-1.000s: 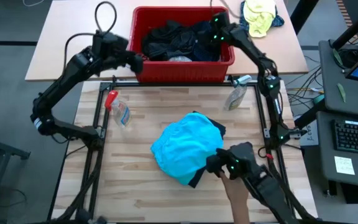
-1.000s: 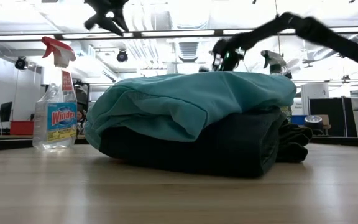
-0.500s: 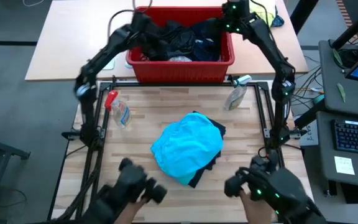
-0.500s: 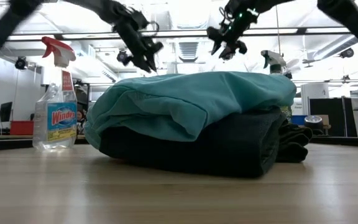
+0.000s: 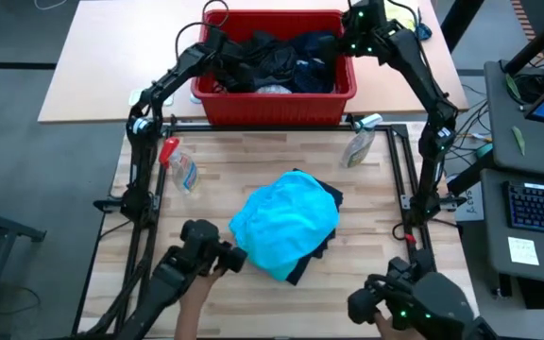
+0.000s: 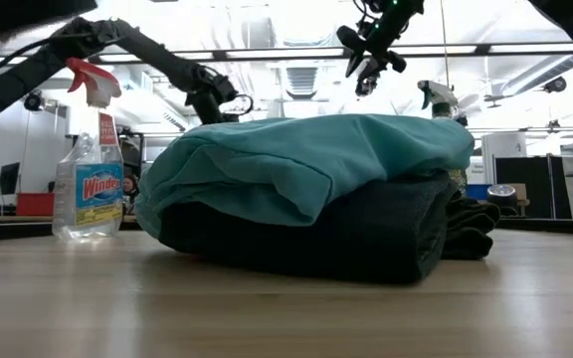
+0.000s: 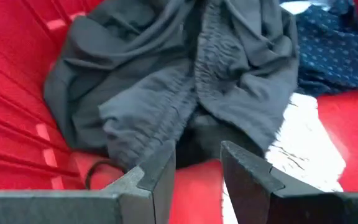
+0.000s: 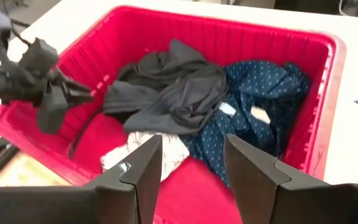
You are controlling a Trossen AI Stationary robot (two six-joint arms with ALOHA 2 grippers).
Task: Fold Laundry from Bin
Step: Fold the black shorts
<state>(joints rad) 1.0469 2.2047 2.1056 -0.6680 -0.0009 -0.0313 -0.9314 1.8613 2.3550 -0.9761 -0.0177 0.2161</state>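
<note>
We see both arms reaching to the far side of the worktop (image 5: 206,302), where the red bin (image 5: 277,102) sits on a paler table beyond the wooden surface. The left tool (image 5: 217,40) hangs over the bin's left end, its fingers parted by a narrow gap and holding nothing; in its wrist view it points down at a crumpled dark grey garment (image 7: 185,81), which we judge it is lining up to pick. The right tool (image 5: 359,21) hovers above the bin's right end, fingers also apart and empty, looking down on the whole pile.

The laundry still in the bin lies in a loose heap: the dark grey garment with a gathered, ribbed band, a navy piece with tiny dots (image 8: 260,106) toward the right end, and a pale cloth (image 8: 145,149) under them. All look soft and limp, so they will likely sag and drag neighbours along when lifted. The bin is hard, glossy plastic with ribbed, sloped walls and a rolled rim, which keeps the heap together.

Near the middle of the worktop, a turquoise garment (image 5: 281,227) rests folded on top of a dark one (image 6: 366,234), forming a rounded stack with tucked edges. A spray bottle (image 5: 179,168) lies left of it, another bottle (image 5: 359,146) at the right.
</note>
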